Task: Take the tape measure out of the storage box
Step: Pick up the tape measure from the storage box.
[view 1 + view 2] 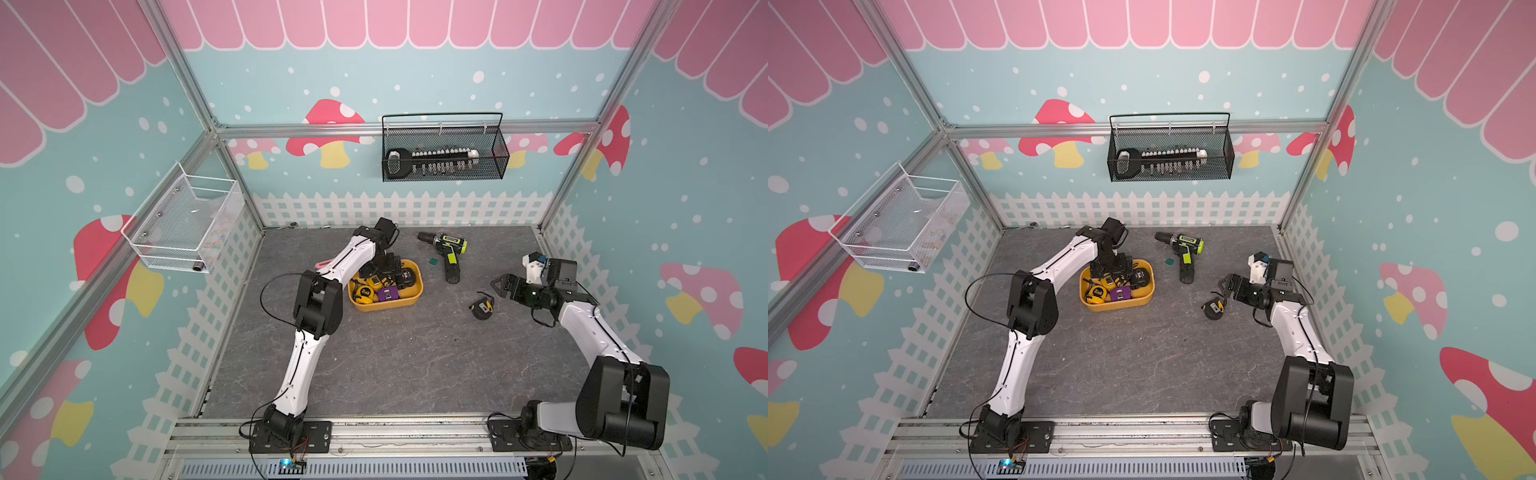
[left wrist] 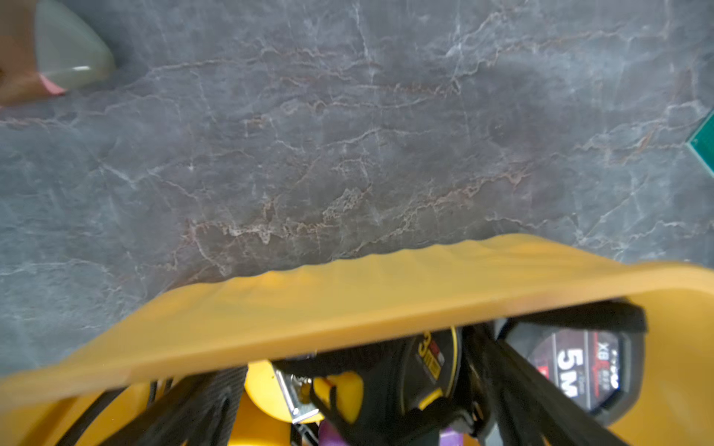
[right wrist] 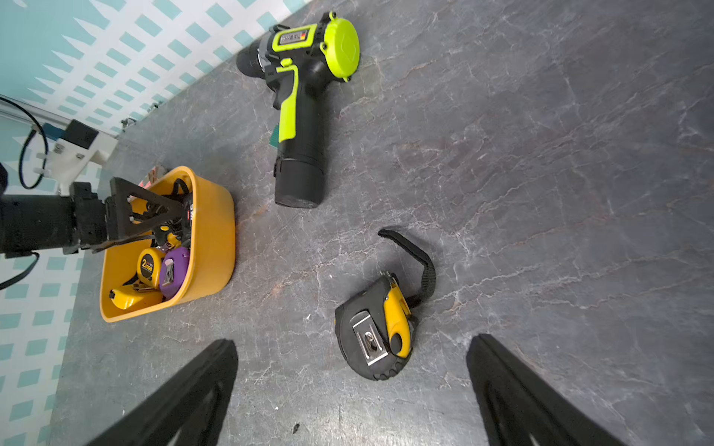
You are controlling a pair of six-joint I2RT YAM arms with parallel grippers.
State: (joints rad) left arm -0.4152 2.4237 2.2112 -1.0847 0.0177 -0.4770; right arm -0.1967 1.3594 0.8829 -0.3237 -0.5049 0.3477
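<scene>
Your right gripper (image 1: 498,286) hangs spread wide just beside the tape measure (image 3: 376,332). It lies flat on the grey marbled bench (image 3: 541,193), steel clip up, black woven strap looping toward the drill (image 3: 301,116) (well clear of the smooth yellow storage box (image 3: 216,239)). Your left gripper (image 3: 150,224), also wide, sits inside that box.

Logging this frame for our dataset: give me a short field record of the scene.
box: on table, holding several tapes
left gripper: open, inside the box
right gripper: open, empty, over the table
loose tape: on table, outside box, by right gripper
drill: lying on table, apart from box
</scene>
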